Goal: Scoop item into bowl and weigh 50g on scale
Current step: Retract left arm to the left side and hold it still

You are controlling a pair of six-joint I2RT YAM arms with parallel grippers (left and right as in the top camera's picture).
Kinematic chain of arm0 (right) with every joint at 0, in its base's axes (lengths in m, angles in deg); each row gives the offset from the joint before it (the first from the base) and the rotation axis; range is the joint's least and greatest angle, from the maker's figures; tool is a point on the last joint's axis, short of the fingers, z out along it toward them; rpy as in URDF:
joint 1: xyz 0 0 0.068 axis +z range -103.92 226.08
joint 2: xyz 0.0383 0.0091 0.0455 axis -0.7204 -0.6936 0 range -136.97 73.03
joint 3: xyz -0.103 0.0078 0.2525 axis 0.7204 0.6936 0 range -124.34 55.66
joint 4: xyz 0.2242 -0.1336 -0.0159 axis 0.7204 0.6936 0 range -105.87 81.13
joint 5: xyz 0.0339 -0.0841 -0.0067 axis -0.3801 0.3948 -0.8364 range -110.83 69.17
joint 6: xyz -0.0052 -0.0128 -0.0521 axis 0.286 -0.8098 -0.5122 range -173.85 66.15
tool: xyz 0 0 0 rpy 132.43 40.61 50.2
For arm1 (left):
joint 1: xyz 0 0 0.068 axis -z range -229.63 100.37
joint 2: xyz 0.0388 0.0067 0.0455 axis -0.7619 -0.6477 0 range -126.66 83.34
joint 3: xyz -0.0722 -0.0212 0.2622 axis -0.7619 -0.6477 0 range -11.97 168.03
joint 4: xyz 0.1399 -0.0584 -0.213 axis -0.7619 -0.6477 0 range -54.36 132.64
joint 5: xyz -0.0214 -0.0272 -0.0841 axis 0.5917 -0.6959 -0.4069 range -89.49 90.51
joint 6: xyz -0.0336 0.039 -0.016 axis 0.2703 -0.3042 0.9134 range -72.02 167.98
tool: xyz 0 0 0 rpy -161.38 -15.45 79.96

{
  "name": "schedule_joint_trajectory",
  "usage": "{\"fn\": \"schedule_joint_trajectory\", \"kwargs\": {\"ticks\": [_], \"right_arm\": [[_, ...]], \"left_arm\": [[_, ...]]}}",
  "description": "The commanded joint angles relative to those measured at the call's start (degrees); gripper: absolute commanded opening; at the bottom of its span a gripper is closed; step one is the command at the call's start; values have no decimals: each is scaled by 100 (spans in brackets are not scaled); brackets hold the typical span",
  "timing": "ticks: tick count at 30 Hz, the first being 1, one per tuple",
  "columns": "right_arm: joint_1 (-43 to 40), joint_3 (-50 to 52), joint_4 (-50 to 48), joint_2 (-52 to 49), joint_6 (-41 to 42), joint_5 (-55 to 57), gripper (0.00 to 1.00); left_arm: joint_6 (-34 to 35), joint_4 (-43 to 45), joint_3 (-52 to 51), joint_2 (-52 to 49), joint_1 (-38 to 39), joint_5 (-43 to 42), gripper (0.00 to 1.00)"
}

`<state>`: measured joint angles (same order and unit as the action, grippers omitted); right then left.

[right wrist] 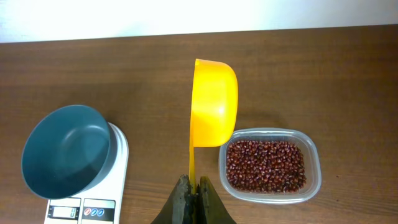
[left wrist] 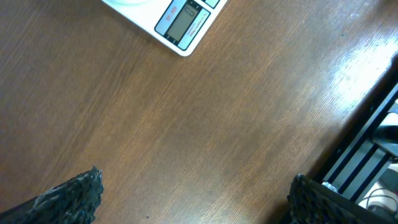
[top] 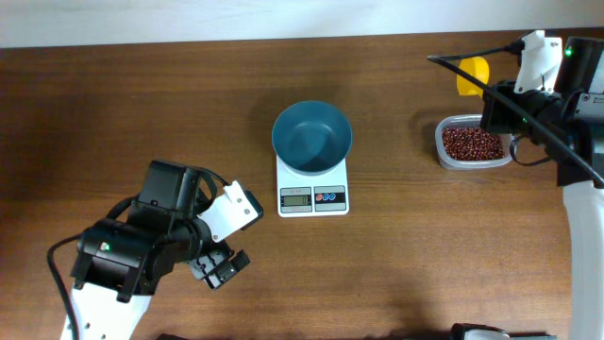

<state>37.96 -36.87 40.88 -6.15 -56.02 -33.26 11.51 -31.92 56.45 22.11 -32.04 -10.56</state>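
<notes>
The teal-blue bowl (top: 312,137) sits empty on the white scale (top: 312,194) at mid table; both show in the right wrist view, bowl (right wrist: 65,151) and scale (right wrist: 118,155). Reddish-brown beans (top: 471,143) fill a clear plastic tub (top: 472,161) at the right, also in the right wrist view (right wrist: 265,164). My right gripper (right wrist: 193,186) is shut on the handle of a yellow scoop (right wrist: 214,102), held on edge above the table near the tub; the scoop shows overhead (top: 473,75). My left gripper (top: 219,266) is open and empty, well above bare table at the front left.
The scale's corner and display (left wrist: 180,25) show at the top of the left wrist view. The table's edge and a black frame (left wrist: 367,155) lie at that view's right. A pale wall (top: 189,19) borders the table's far edge.
</notes>
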Motion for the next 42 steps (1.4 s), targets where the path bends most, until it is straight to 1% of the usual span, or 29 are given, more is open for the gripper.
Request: {"fn": "schedule_joint_trajectory", "kwargs": {"ticks": [1,24,31,34,39,42], "right_arm": [[-22,-4,7,120,-61,-90,4],[-22,-4,131,120,-61,-90,4],[-22,-4,136,120,-61,-90,4],[-22,-4,136,120,-61,-90,4],[-20,-4,144,120,-59,-92,4],[-20,-4,232,122,-61,-92,4]], "left_arm": [[-87,7,72,24,-31,-9,100],[-87,339,74,46,-28,-9,99],[-83,407,74,452,-28,-9,99],[122,387,74,741,-37,-9,99],[129,116,74,765,-286,-15,99],[125,74,74,721,-509,-302,99]]}}
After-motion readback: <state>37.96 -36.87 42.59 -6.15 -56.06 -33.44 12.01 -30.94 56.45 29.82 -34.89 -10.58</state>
